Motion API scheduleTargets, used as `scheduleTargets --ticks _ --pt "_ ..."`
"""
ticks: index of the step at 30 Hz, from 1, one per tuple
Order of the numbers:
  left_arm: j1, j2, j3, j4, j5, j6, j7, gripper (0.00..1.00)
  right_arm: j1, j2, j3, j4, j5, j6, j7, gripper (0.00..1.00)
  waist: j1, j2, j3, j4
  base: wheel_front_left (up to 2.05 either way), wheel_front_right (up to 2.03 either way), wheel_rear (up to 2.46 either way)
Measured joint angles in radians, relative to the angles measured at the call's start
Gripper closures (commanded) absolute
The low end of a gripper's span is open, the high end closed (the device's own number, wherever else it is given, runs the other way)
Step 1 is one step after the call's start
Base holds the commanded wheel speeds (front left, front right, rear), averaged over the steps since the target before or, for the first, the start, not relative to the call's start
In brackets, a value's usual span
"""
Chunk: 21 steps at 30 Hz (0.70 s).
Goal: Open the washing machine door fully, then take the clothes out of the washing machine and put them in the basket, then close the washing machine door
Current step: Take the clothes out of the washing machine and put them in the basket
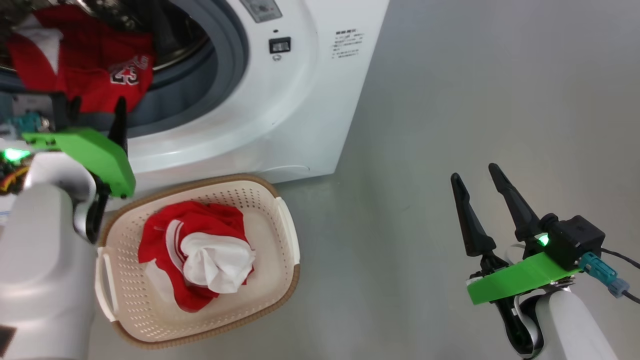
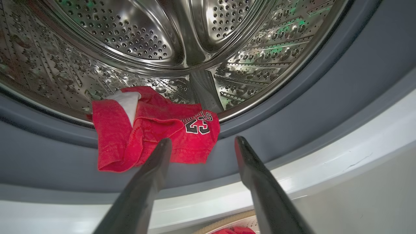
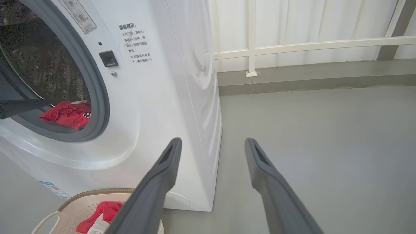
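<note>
The clothes (image 2: pixel 152 133) in the washing machine (image 2: pixel 357 133) — a red 23 jersey — are lying on the grey ring (image 2: pixel 48 156) at 10 o'clock of the left gripper (image 2: pixel 202 140), near its wide, empty fingers (image 2: pixel 152 175). Unloading is going on; the next move is calling for a reach and a pinch. The right gripper (image 1: pixel 474 171) is hanging wide, empty.

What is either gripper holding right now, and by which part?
Nothing is held. The left gripper stands open before the red jersey on the grey rubber ring; the right gripper stands open, empty.
</note>
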Motion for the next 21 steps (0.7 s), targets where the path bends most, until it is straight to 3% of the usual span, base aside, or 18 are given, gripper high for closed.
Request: scheduleTargets --ticks 21 --pt "-0.371 0.119 -0.096 0.423 0.098 0.009 0.028 0.00 -0.098 0.040 0.037 -0.008 0.028 0.000 0.000 0.00 0.0000 0.0000 0.148 -0.084 0.00 0.00 0.00"
